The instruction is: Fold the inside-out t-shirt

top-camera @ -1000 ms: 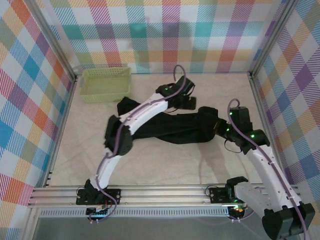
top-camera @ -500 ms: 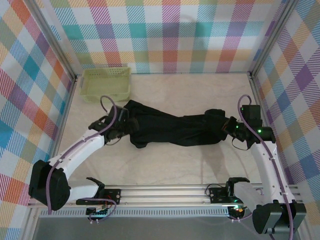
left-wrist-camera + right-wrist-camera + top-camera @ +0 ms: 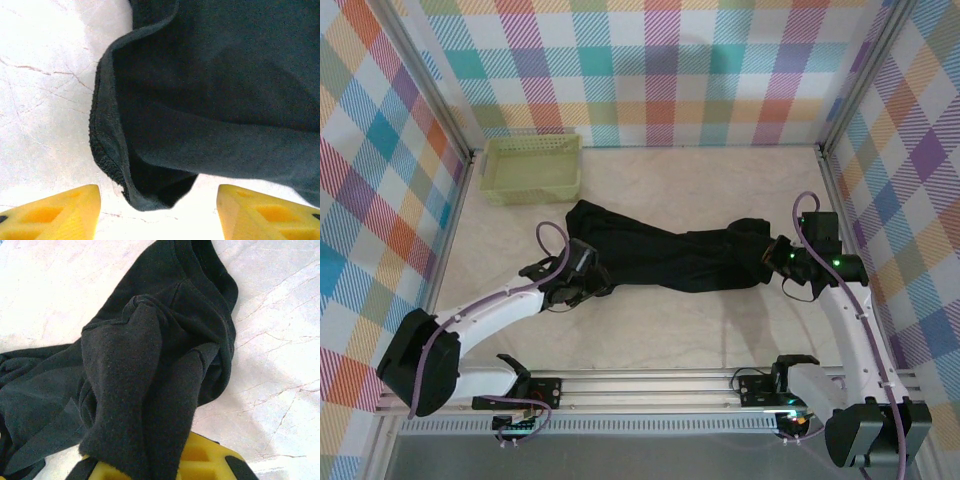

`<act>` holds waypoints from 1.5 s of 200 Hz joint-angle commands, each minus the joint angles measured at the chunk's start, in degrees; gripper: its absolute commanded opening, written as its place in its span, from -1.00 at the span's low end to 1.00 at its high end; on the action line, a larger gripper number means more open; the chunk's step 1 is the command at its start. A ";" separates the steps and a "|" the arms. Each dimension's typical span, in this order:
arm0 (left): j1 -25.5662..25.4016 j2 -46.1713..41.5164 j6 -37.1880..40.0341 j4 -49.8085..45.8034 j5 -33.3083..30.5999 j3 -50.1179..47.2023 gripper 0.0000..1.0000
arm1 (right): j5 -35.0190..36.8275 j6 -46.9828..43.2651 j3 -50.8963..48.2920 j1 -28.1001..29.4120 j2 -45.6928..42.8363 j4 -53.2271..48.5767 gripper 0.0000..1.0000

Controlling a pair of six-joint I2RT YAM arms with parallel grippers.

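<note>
The inside-out t-shirt (image 3: 660,255) is plain black and lies bunched in a long band across the middle of the table. No white tag shows. My left gripper (image 3: 586,284) sits at the band's near left end. In the left wrist view it (image 3: 159,222) is open, its yellow fingers (image 3: 55,215) wide apart with a hanging corner of the shirt (image 3: 155,192) between and just ahead of them. My right gripper (image 3: 776,256) is at the shirt's right end. In the right wrist view the gripper (image 3: 150,465) is shut on the shirt (image 3: 135,370), whose cloth drapes over the yellow finger (image 3: 212,462).
A pale yellow-green lattice basket (image 3: 525,192) stands at the back left, just beyond the shirt's left end. Checked walls close in the table on three sides. The arms' rail (image 3: 650,385) runs along the near edge. Bare tabletop (image 3: 670,330) lies between shirt and rail.
The left arm swung off the shirt's far middle to the left, then came in at its near left end. The right gripper pulled its end slightly rightward.
</note>
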 commanded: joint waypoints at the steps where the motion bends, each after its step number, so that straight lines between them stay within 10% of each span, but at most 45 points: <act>1: -0.53 1.65 -2.16 3.18 0.65 -0.77 0.13 | 0.16 -0.82 -0.05 -0.20 -0.04 0.54 -1.00; 115: -0.53 4.37 0.16 -1.57 -1.89 1.43 -1.00 | 4.18 -1.61 3.98 -0.23 2.58 -0.85 -1.00; 198: 8.66 -7.67 21.53 -12.46 -21.68 31.04 -1.00 | 2.93 -0.28 34.92 -6.70 11.87 -11.81 -1.00; 238: 20.19 -9.11 24.42 -7.67 -11.36 44.15 -1.00 | -2.13 1.70 51.36 -8.95 15.92 -14.99 -1.00; 300: 21.51 -9.93 22.44 -7.03 -3.00 21.73 -1.00 | -11.30 -1.03 20.46 -8.78 7.01 -5.19 -1.00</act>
